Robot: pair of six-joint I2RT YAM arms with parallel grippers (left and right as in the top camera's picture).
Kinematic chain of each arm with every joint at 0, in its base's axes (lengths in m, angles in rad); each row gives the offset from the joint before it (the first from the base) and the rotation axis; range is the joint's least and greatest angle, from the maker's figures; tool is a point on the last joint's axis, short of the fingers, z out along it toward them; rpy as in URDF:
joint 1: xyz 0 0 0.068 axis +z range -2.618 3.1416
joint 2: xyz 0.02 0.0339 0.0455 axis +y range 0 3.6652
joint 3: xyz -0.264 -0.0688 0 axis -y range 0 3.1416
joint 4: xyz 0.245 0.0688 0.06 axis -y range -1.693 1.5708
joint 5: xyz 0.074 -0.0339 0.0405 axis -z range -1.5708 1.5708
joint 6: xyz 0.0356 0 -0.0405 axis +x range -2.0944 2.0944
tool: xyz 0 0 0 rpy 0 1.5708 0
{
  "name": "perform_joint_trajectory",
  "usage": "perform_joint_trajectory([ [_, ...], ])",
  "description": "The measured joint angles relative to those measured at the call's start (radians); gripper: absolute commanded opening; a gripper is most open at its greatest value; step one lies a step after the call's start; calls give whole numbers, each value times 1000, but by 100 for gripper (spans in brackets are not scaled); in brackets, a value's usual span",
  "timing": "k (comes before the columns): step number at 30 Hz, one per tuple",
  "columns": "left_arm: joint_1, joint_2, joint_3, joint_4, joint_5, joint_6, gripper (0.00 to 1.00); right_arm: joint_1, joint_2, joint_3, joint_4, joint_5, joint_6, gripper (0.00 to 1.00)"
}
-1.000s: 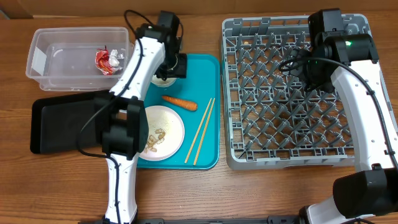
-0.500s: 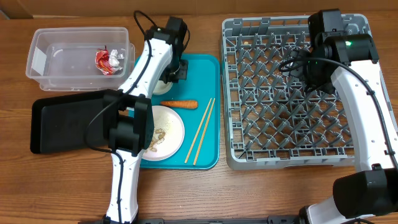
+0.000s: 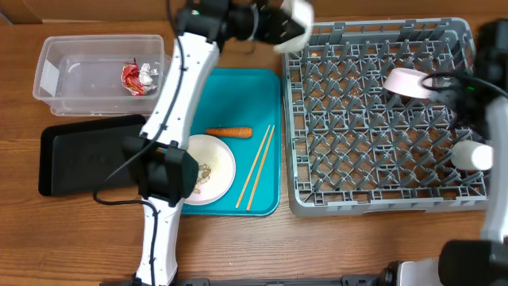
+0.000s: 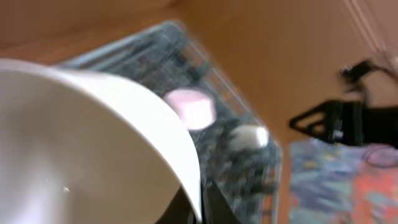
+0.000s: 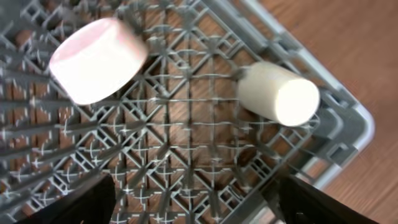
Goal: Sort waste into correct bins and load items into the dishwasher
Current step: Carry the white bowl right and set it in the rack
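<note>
Gripping white bowl point(image 4: 93, 143), left end effector point(image 3: 279, 25) over rack point(image 3: 381, 119) corner.

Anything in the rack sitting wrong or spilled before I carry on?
The small white cup lies on its side across the pegs near a corner of the dish rack, not upright. The pinkish bowl sits upside down, tilted. No spills visible.
</note>
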Motion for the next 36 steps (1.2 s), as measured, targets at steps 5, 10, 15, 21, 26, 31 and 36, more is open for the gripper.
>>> perform_joint_trajectory([
  [5, -139, 13, -6, 375, 78, -160, 4, -47, -22, 1, -17, -36, -1, 88],
  [10, -246, 83, -8, 683, 68, -381, 4, -45, -22, 1, -23, -50, -1, 88],
  [15, -270, 249, -12, 786, -26, -575, 4, -45, -22, 1, -27, -52, 0, 88],
  [21, -256, 341, -17, 840, -50, -692, 4, -45, -22, 1, -27, -53, -2, 88],
  [26, -216, 344, -16, 677, -39, -700, 8, -45, -22, 1, -23, -54, -12, 88],
  [31, -157, 344, -11, 409, 1, -654, 53, -45, -22, 1, -19, -54, -16, 88],
  [36, -34, 345, -13, 387, 116, -634, 100, -45, -22, 1, -18, -55, -19, 88],
])
